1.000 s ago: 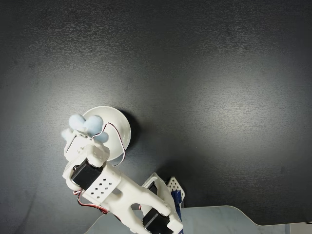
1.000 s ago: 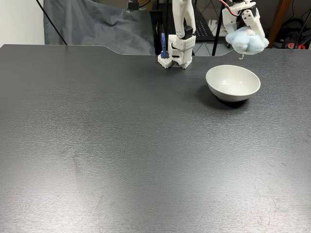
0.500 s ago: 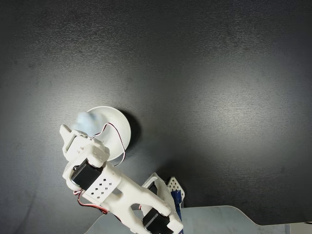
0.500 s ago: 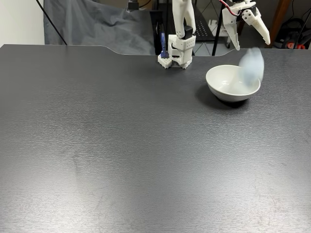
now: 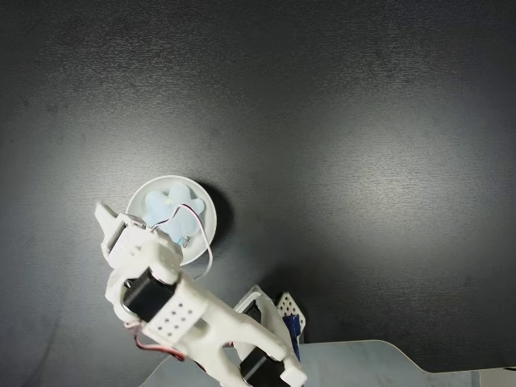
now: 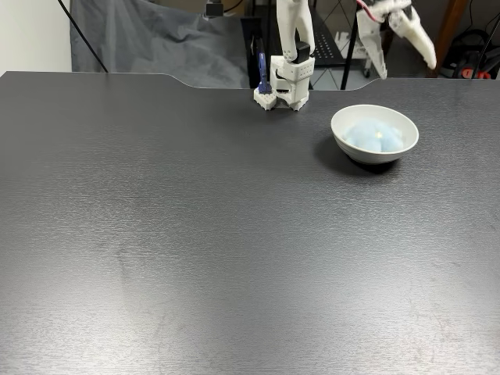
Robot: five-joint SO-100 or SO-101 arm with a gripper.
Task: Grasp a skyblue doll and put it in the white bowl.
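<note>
1. The skyblue doll lies inside the white bowl, at the upper right of the table-level fixed view. Its pale fluff sits low against the smooth inner wall, below the rim.

2. From above, the doll fills much of the bowl, left of centre in the frame, with the arm's wrist overlapping the bowl's lower-left edge.

3. The gripper hangs above the bowl at the top right of the table-level view, its jaws spread apart and holding nothing (the two white fingers stand clearly separated, well clear of the doll).

4. Judged from how things lie, the placing is done: the doll is in the bowl and free of the fingers. What seems left is only for the arm to draw away to a rest pose.

5. The dark table carries nothing else besides the arm's base at the far edge.

6. No brand, label or legible writing can be made out on the bowl, the doll or the arm in both fixed views.
</note>
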